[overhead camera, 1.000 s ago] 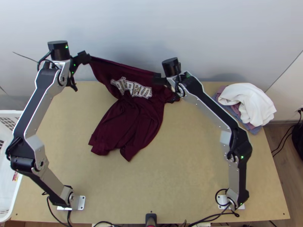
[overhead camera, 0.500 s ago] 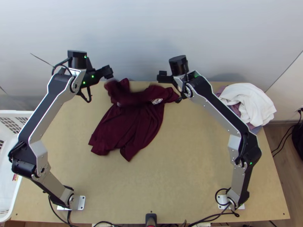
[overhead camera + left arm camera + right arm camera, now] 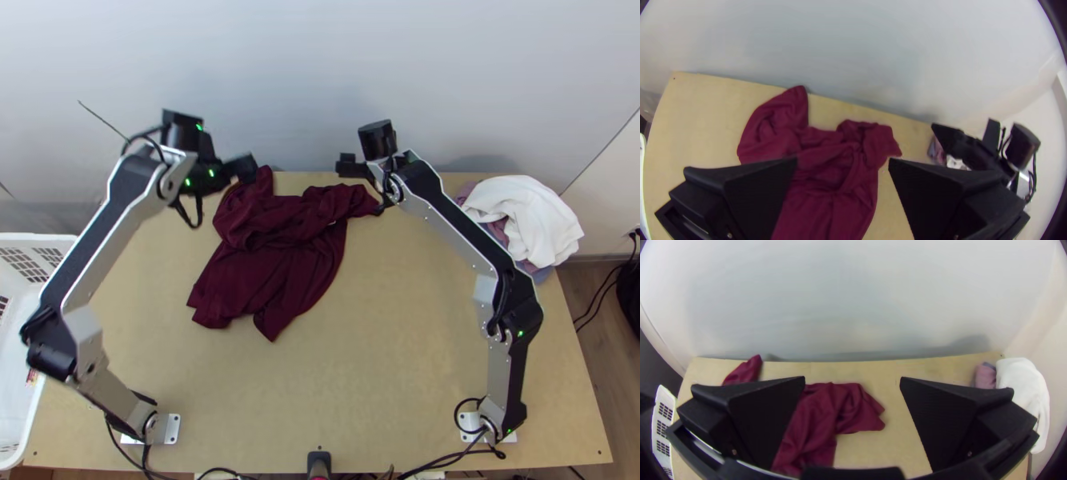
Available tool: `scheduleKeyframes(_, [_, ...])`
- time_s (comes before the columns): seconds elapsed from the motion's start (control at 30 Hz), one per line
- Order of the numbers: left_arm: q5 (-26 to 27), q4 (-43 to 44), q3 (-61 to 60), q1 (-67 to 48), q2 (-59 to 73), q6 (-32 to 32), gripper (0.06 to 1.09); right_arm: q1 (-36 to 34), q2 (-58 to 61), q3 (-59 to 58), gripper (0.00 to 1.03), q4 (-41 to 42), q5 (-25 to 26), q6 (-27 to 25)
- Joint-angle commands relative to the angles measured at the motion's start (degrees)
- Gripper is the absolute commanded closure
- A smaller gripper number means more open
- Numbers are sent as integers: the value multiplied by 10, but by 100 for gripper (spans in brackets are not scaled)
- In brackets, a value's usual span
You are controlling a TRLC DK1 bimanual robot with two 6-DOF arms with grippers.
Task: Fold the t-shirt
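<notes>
Down at the bottom of the frame, here's the near edge of the light wooden table [image 3: 384, 360], with a white plastic basket [image 3: 34, 238] along the left edge. Up past it, left of centre, lies the dark maroon fabric t-shirt [image 3: 276, 276]: flatter in its nearer half, then rumpled and bunched, a scrap of pale print peeking out at its right. Over at upper right, a heaped white cloth [image 3: 524, 212] sits on pink and blue ones. And the hands! The left hand [image 3: 250, 166], upper left of centre, has its fingers wide apart near the shirt's far left end; the right hand [image 3: 344, 166], upper centre, fingers also well apart, is near its far right end. Behind them, the pale grey wall [image 3: 304, 64].
</notes>
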Motion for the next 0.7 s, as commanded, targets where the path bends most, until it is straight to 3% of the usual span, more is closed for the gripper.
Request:
scheduleKeyframes(0.0, [-1,0,-154,-67,-89,42,10,-44,2,-69,4,-7,1,-6])
scheduleKeyframes(0.1, [-9,0,-214,-90,-125,49,11,-66,-1,-94,4,-8,-12,4])
scheduleKeyframes(0.33, [-53,10,-323,-150,-166,44,11,-97,38,-78,4,-7,-126,47])
scheduleKeyframes(0.67, [-92,40,-426,-203,-182,48,11,-98,103,-29,4,-16,-169,52])
